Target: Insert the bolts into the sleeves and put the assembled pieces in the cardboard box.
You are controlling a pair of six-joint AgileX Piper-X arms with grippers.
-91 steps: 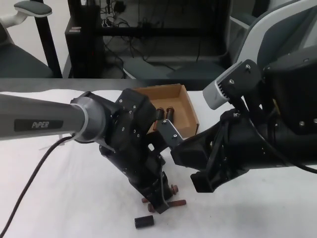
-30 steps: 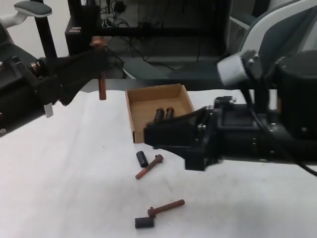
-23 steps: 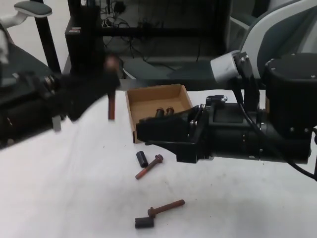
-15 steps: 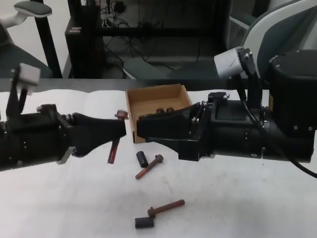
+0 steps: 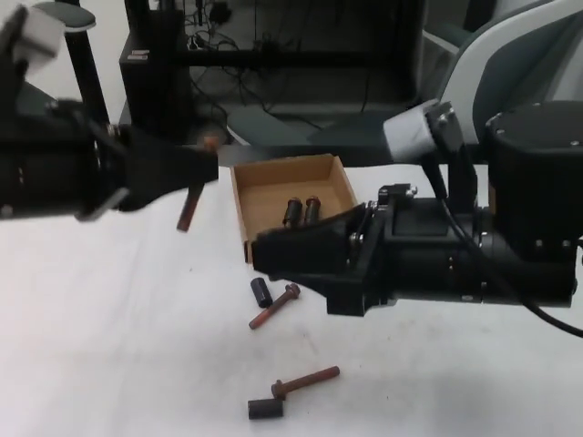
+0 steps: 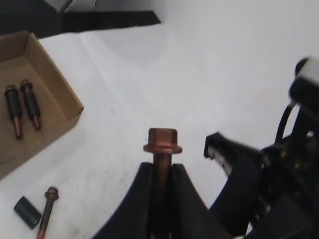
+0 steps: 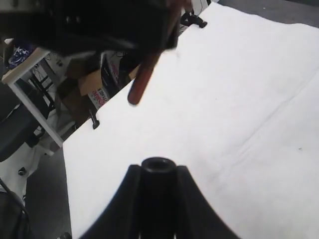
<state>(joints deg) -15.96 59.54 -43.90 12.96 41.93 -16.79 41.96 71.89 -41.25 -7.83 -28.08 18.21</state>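
Note:
My left gripper [image 5: 195, 175] is shut on a copper bolt [image 5: 189, 202], held in the air left of the cardboard box [image 5: 288, 167]. In the left wrist view the bolt [image 6: 162, 149] stands head-up between the fingers [image 6: 138, 199]. The right gripper [image 5: 260, 252], in front of the box, is shut on a black sleeve [image 7: 158, 170] whose open end faces the left arm's bolt [image 7: 144, 74] a short way off. Two assembled pieces [image 5: 301, 209] lie in the box.
On the white cloth in front of the box lie a loose sleeve [image 5: 261, 291] beside a bolt [image 5: 275, 307], and nearer me another bolt [image 5: 306, 379] touching a sleeve [image 5: 264, 409]. Chairs and a dark rack stand behind the bench.
The left arm with its bolt has risen and moved left from just before the box front. The right arm has moved a little left and turned with its sleeve.

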